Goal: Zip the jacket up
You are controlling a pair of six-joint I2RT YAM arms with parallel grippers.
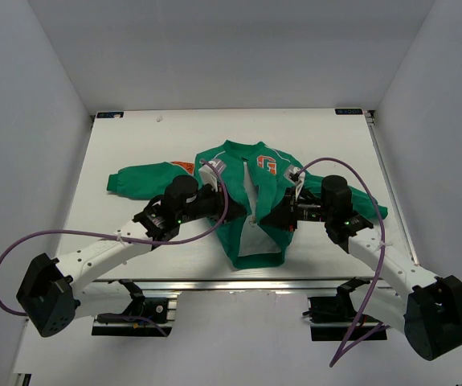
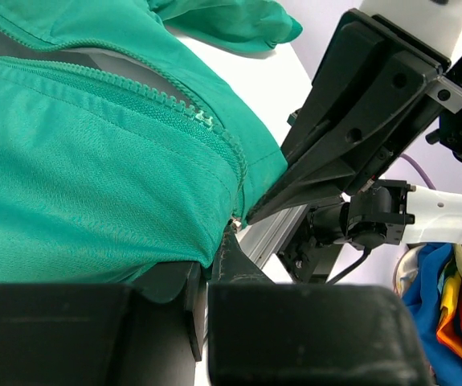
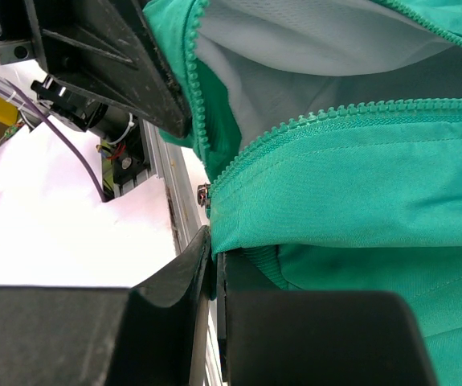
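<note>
The green jacket (image 1: 235,232) lies on its back on the white table, front open, with pale lining showing between the two panels. Its orange G patch (image 1: 268,166) faces up. My left gripper (image 1: 221,201) is shut on the left front panel's edge. My right gripper (image 1: 280,215) is shut on the right panel, close by. In the left wrist view the gripper (image 2: 206,269) pinches green fabric (image 2: 94,161) below the zipper teeth (image 2: 174,100). In the right wrist view the gripper (image 3: 214,259) clamps the ribbed hem corner of the jacket (image 3: 359,185), just under a small metal zipper end (image 3: 204,195).
The jacket's sleeves spread left (image 1: 142,177) and right (image 1: 367,207) over the table (image 1: 134,137). Purple cables (image 1: 214,217) loop over both arms. An aluminium rail (image 1: 239,283) runs along the near table edge. Coloured cloths (image 2: 447,297) lie beyond the table. Grey walls close in three sides.
</note>
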